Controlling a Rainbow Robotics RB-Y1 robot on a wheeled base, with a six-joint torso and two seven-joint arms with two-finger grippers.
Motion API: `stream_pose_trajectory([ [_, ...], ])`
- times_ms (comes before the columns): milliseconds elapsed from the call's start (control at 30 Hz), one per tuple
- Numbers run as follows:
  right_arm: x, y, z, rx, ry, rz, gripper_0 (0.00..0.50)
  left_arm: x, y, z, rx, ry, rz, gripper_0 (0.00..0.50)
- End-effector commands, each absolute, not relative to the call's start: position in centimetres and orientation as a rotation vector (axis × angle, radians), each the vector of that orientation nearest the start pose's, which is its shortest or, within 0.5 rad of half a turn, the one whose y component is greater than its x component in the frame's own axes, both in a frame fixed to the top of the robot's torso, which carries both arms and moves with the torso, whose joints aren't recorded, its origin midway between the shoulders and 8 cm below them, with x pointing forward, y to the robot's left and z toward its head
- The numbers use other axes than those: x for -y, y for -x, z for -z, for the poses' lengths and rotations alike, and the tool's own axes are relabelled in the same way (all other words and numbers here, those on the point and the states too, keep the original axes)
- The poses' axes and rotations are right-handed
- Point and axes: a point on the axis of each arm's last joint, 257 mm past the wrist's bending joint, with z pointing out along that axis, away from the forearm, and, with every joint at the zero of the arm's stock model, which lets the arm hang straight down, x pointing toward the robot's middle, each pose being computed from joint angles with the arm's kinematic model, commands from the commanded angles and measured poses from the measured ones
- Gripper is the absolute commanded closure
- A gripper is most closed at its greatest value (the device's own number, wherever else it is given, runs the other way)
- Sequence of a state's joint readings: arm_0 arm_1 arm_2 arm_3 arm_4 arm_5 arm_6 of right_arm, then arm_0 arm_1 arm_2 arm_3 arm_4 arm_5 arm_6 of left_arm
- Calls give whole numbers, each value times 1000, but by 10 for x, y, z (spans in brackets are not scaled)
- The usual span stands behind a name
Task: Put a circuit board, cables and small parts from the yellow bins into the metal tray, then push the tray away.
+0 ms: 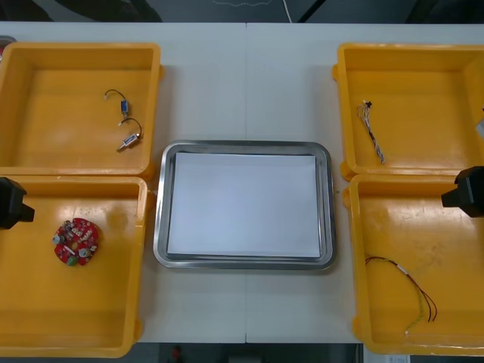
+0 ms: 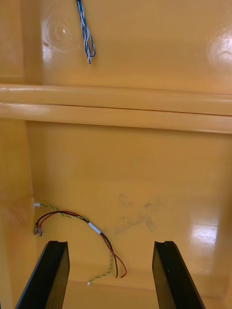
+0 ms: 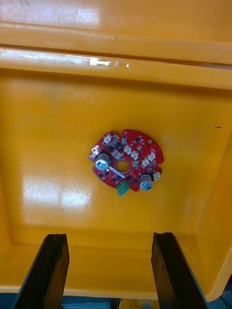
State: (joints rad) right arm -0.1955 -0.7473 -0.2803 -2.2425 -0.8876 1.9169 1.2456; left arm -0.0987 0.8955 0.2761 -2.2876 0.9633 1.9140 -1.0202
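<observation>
A shiny metal tray (image 1: 327,204) with a white inside is sitting in the middle of the light table (image 1: 246,83), holding nothing yet, with yellow plastic bins (image 1: 113,318) flanking it. The left tool (image 3: 110,236) is hanging over the near left bin (image 1: 45,302), its black fingers standing wide apart and gripping nothing. A round red circuit board (image 3: 126,159) is lying flat on the bin floor ahead of them. The board is looking light and stiff but delicate, its face crowded with small components, so pinching it across the rim is probably safest. The right tool (image 2: 110,244) is hanging equally open over the near right bin (image 1: 454,318), above a thin red and yellow cable (image 2: 79,227). The cable is likely limp and almost weightless, and its white sleeve is offering a mid-length hold. A twisted blue and white cable (image 1: 372,132) is lying in the far right bin (image 1: 431,76), and small metal parts (image 1: 125,121) in the far left bin (image 1: 45,113). No readable writing is showing.
</observation>
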Motion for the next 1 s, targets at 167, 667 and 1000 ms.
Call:
stream_pose_trajectory([
  [167,352,-374,149,-2644,56,-17,0,-376,-338,153,-2719,42,-90,0],
  [667,352,-374,149,-2644,56,-17,0,-376,-338,153,-2719,42,-90,0],
  [1000,352,-374,149,-2644,56,-17,0,-376,-338,153,-2719,42,-90,0],
])
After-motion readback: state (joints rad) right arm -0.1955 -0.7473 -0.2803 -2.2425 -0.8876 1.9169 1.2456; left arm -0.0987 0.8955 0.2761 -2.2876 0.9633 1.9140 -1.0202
